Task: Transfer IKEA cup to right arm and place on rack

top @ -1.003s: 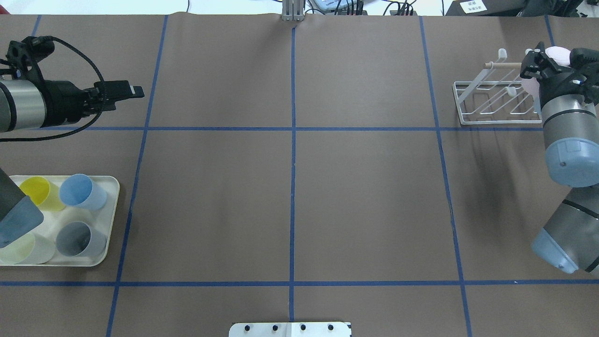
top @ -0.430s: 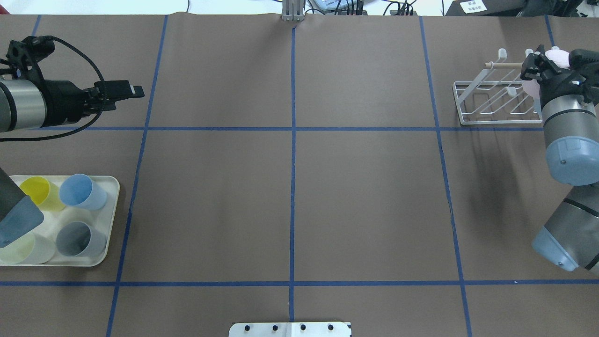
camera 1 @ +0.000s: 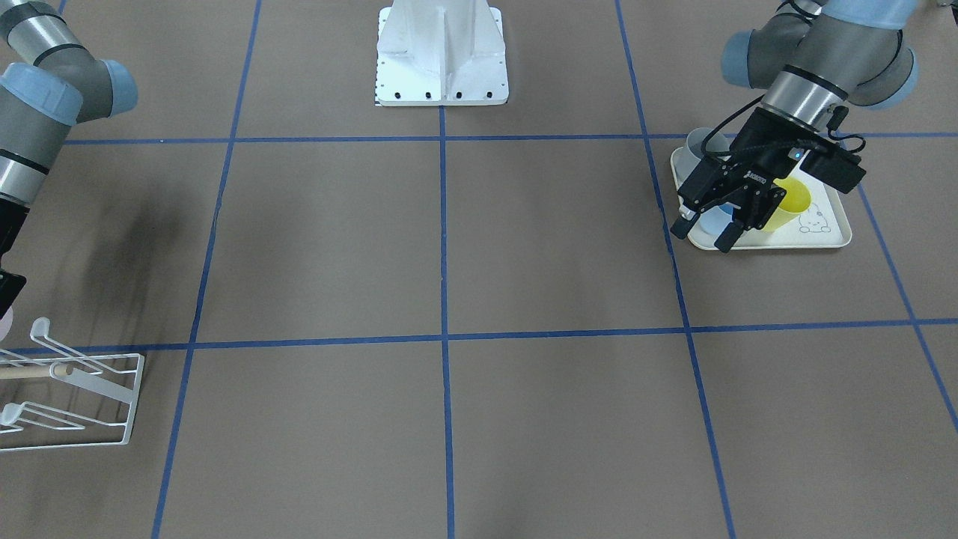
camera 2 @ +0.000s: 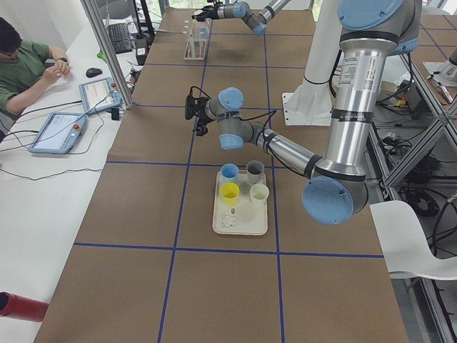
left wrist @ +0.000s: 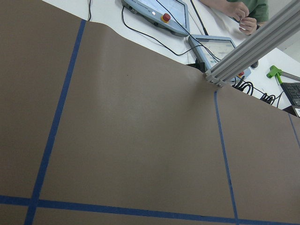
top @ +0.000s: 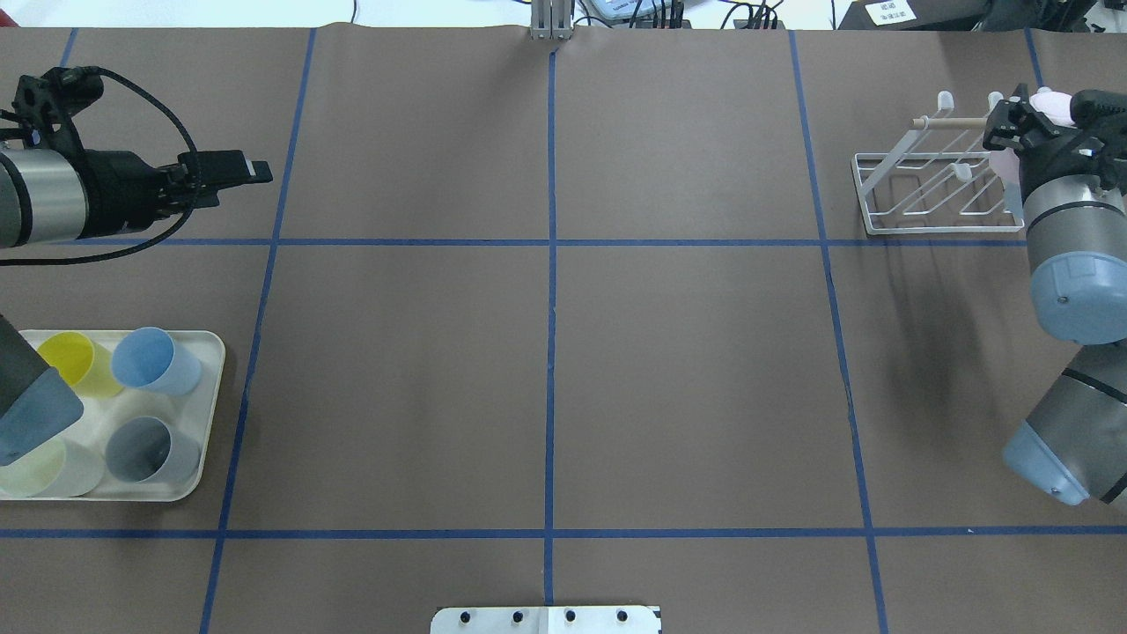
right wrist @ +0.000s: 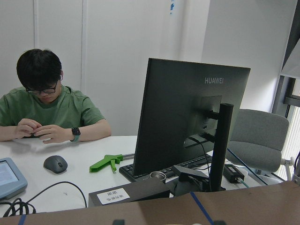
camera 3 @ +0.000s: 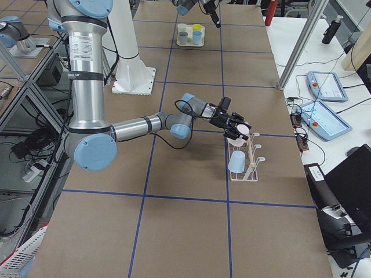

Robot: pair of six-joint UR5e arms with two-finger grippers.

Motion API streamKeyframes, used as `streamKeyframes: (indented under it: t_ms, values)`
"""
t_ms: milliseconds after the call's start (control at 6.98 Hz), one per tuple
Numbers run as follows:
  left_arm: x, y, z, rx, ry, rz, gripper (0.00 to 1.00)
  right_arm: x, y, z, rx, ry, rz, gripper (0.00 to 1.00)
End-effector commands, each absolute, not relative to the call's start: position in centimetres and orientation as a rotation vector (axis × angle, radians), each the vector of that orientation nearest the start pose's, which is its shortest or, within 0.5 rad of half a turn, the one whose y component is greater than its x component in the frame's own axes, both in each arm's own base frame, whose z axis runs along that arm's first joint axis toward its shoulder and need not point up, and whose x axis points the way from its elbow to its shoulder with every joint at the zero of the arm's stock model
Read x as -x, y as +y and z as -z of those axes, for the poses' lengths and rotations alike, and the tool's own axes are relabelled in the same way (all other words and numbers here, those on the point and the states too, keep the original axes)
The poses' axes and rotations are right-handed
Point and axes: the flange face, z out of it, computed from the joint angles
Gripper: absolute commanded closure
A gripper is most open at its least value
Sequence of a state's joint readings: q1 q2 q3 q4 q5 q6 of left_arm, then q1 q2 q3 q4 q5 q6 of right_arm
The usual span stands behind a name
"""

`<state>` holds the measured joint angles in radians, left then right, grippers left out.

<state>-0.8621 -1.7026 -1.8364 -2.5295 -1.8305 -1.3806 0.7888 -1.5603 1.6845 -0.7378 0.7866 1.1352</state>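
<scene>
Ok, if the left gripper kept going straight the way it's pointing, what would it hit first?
Most likely the bare brown table paper. The left gripper angles downward, and its wrist view shows only paper straight ahead; how far along it would land is unclear.

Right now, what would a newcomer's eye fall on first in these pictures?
The right gripper holds a pink cup over the white rack at the table's right end, where a blue cup already sits. At the opposite end, four coloured cups stand on a cream tray.
</scene>
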Motion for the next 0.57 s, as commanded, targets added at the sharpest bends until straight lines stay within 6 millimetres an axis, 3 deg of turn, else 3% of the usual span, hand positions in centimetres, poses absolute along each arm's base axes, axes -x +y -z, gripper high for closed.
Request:
streamKeyframes:
  t_ms: [0, 430]
  values:
    - [-26.60, -47.46, -35.61, -0.488, 1.281, 0.389, 0.00, 21.78, -50.69, -50.56, -1.122, -0.320, -0.680, 1.00]
    - [-26.50, -47.47, -35.67, -0.490, 1.281, 0.389, 0.00, 22.24, -51.04, -50.71, -1.120, -0.322, -0.684, 1.00]
